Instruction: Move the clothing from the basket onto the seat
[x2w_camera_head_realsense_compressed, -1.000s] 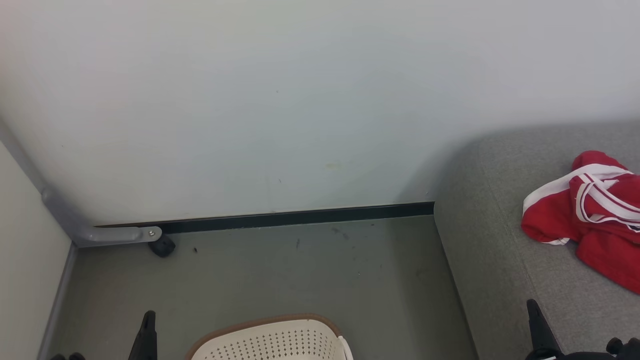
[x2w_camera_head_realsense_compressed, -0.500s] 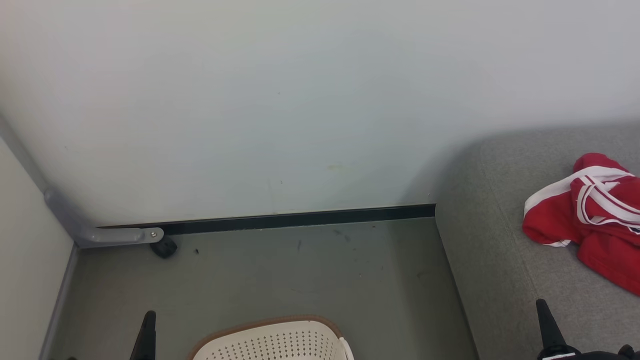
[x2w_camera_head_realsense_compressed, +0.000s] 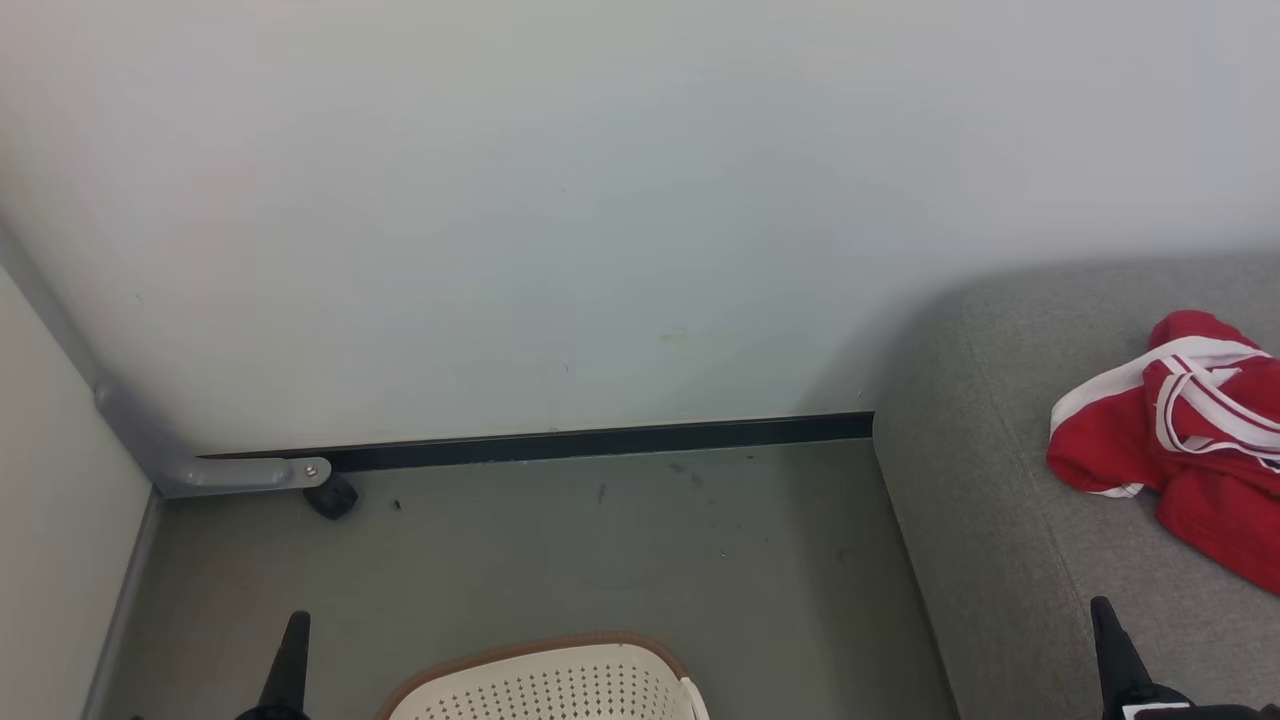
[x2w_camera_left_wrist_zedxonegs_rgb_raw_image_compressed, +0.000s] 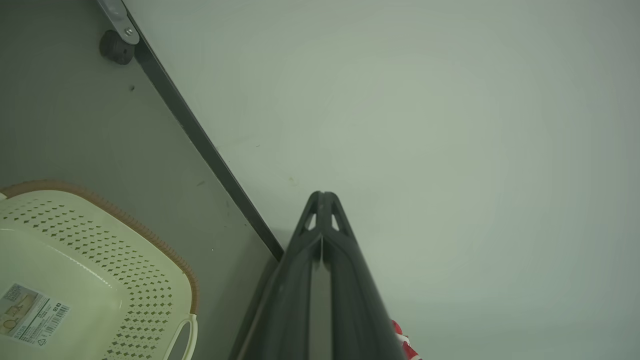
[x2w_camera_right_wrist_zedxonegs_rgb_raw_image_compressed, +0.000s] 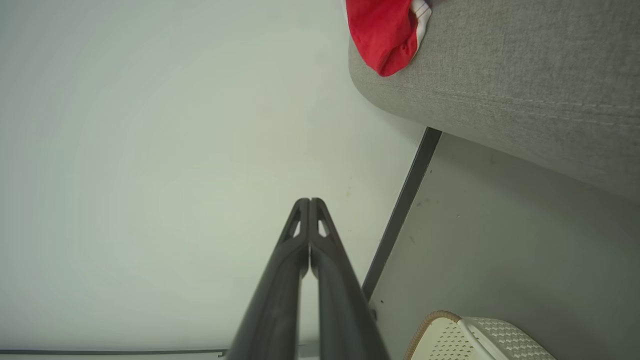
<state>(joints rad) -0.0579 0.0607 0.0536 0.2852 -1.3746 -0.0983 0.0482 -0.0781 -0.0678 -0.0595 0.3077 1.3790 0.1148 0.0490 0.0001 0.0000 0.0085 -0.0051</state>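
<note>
Red clothing (x2w_camera_head_realsense_compressed: 1170, 440) sits on the grey seat (x2w_camera_head_realsense_compressed: 1000, 520), left fingers (x2w_camera_left_wrist_zedxonegs_rgb_raw_image_compressed: 295, 290) and right fingers (x2w_camera_right_wrist_zedxonegs_rgb_raw_image_compressed: 280, 290) both pressed together on nothing, but the basket (x2w_camera_head_realsense_compressed: 540, 690) is half out of view, so a leftover piece could get missed.

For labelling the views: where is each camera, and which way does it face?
Head: on the head, looking down at floor, basket, sofa with clothing; left gripper and right gripper at bottom.
Left wrist: on left arm, facing the wall along its shut fingers; basket lower left.
Right wrist: on right arm, facing the wall along shut fingers; sofa upper right.
All three share the basket.
</note>
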